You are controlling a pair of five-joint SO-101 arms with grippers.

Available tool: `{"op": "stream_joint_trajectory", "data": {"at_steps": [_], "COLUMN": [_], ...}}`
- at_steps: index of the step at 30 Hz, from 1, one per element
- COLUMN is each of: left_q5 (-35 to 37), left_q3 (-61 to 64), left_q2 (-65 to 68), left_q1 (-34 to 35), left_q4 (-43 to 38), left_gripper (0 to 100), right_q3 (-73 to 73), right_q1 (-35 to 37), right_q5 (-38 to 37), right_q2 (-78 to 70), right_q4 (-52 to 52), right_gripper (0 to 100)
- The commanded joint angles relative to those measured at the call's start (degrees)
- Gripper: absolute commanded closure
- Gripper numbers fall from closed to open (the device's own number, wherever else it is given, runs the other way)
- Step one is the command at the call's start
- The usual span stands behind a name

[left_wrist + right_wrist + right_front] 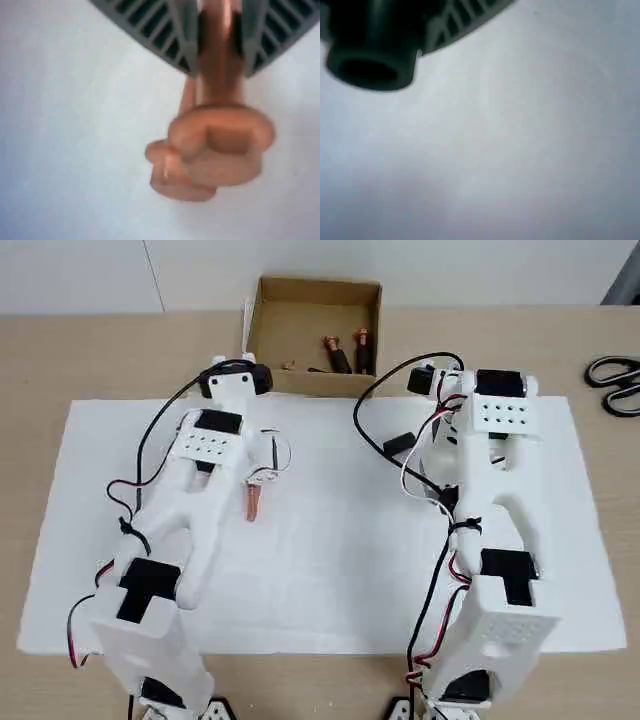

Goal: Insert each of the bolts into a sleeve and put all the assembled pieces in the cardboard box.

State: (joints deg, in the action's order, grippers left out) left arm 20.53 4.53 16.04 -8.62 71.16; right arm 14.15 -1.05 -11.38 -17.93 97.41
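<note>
Gripping bolt point(220, 145), head outward, sleeve point(370, 55), mouth outward

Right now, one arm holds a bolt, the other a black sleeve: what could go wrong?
The bolt is pinched by its shaft alone in the left gripper; it might tilt or slip.
The sleeve shows one dark hole; a slightly off approach could push the bolt against its rim.

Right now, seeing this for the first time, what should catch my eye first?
A copper-coloured metal bolt stands out, pinched in the left pincer over the white foam sheet. The right pincer grips a black plastic sleeve, its open end showing. At the table's far edge, a brown cardboard box already holds three sleeved bolts.
</note>
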Motion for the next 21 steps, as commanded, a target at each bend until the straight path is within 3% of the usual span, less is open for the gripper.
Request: {"op": "stream_joint_trajectory", "data": {"at_steps": [1, 10, 21], "left_q5": [-2.73, -8.09, -9.76], "left_q3": [-4.00, -0.40, 5.76], "left_q2": [-1.32, -0.70, -0.70], "left_q1": [1.14, 10.29, 9.93], "left_q4": [4.40, 3.08, -3.78], "left_gripper": [99, 99, 91], "right_q3": [0.26, 0.26, -1.14], "right_q1": [0.48, 0.48, 3.47], "right_q5": [-0.26, -0.26, -0.26], "right_q2": [4.35, 4.00, 4.18], "right_q4": [1.01, 0.92, 0.75], "right_gripper": [99.5, 99.5, 99.5]}}
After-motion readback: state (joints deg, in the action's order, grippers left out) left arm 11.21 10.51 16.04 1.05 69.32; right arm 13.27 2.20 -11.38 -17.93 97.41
